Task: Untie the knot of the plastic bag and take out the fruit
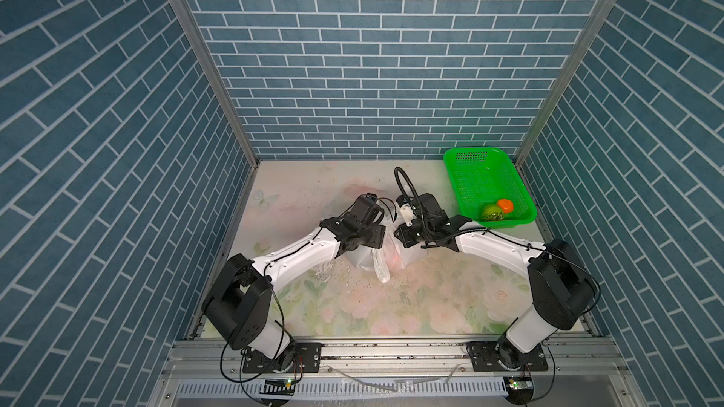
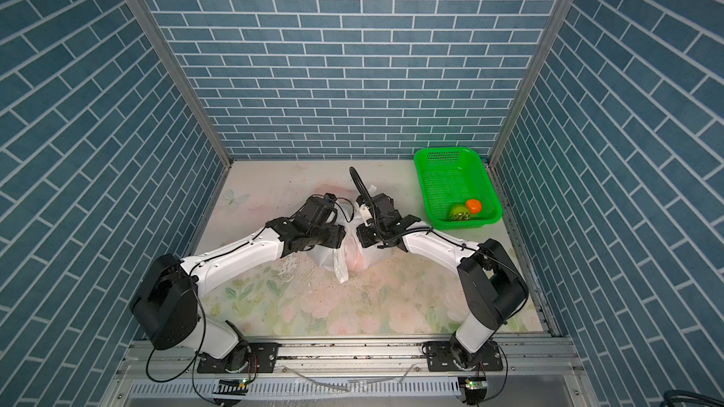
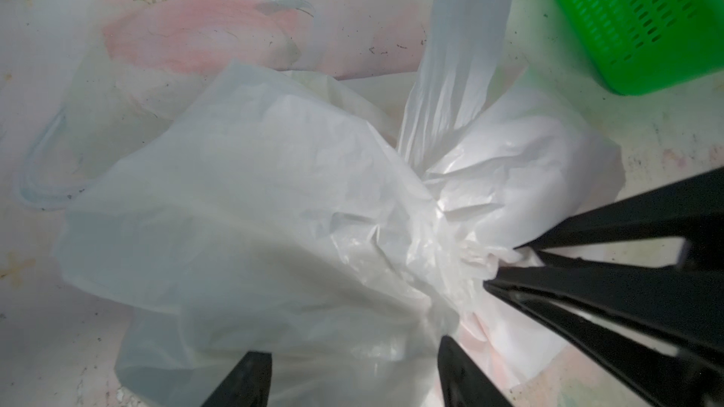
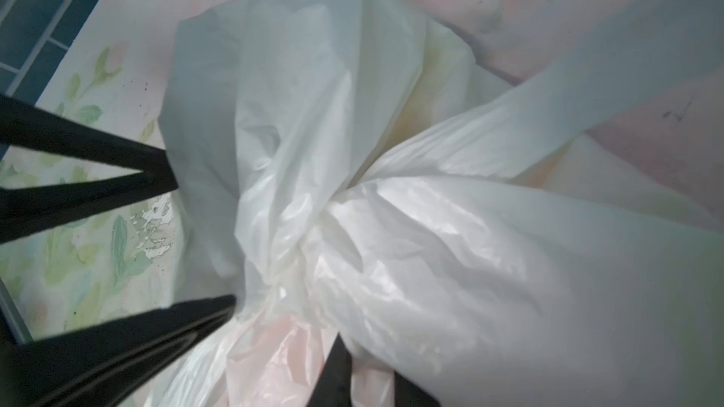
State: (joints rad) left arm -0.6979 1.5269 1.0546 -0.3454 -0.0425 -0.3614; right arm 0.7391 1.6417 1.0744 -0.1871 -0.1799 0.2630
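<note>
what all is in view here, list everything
plastic bag: one, translucent white, table centre between the grippers; something reddish shows through
knot: one, white twisted handle strips, on top of the bag, tied
basket: one, green perforated plastic, far right corner of the table
speckled ball: one, yellow-green with dark specks, near end of the basket
orange piece: one, small, orange, in the basket beside the ball
table: one, pale floral cover, scuffed
walls: three, blue brick pattern, around the table
left gripper: one, black, open, fingers straddling the bag
right gripper: one, black, shut on the plastic bag right by the knot
</note>
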